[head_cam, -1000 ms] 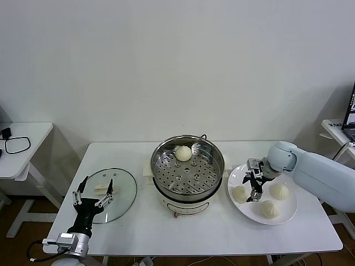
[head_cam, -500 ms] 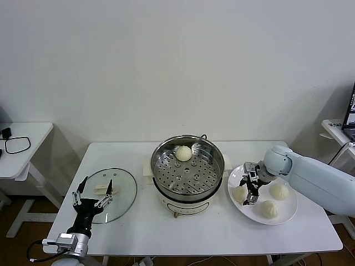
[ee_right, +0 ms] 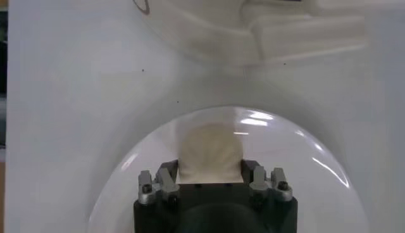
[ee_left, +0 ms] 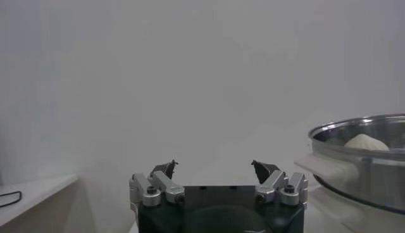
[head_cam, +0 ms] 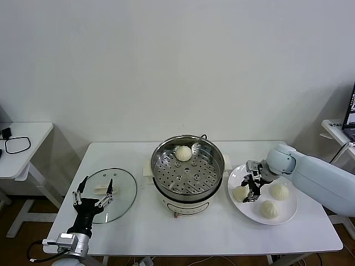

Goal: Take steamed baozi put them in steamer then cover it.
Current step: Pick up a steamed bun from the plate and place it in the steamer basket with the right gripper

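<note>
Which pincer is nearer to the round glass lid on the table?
The left pincer: it hovers open at the flat round glass lid. The right pincer is beyond the shiny steel steamer, gripping a cream-white bun.

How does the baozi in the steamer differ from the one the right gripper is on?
The baozi in the steamer sits free on the perforated floor near the back wall; the gripped baozi still lies on the white plate. The steamer one is untouched and domed; the plate one is held between the wide-set jaws of the right gripper, still round. Both are smooth and cream-white.

Pale blue arm (head_cam: 324,180), black end effectors
</note>
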Controlling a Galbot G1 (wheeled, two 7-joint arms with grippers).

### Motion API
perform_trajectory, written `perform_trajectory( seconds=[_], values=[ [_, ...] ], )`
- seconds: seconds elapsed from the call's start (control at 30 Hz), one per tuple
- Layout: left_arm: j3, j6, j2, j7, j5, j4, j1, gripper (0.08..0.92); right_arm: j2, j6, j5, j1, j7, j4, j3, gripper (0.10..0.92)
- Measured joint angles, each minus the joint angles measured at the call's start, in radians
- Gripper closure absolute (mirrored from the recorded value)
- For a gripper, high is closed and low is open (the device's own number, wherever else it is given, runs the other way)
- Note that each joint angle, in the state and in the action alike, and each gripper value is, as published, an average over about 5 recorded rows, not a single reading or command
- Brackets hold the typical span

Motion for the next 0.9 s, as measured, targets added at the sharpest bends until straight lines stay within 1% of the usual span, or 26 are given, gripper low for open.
perform_trajectory(
  seconds=[0.23, 0.47, 0.67, 0.9],
  values=[
    [0.005, 0.000, 0.002, -0.001, 0.001, -0.002, -0.002, 0.177, -0.078, -0.028, 0.094, 0.152, -0.008, 0.102, -0.102, 0.355],
    [0.013, 0.001, 0.004, -0.003, 0.003, -0.013, 0.000, 0.177, -0.108, -0.070, 0.225, 0.427, -0.011, 0.211, -0.297, 0.355],
    [0.013, 0.001, 0.004, -0.003, 0.003, -0.022, 0.000, 0.177, -0.077, -0.132, 0.342, 0.627, 0.002, 0.269, -0.417, 0.355],
    [0.005, 0.002, 0.004, -0.003, -0.002, -0.028, -0.002, 0.177, 0.025, -0.220, 0.439, 0.720, 0.047, 0.280, -0.454, 0.355]
  ],
)
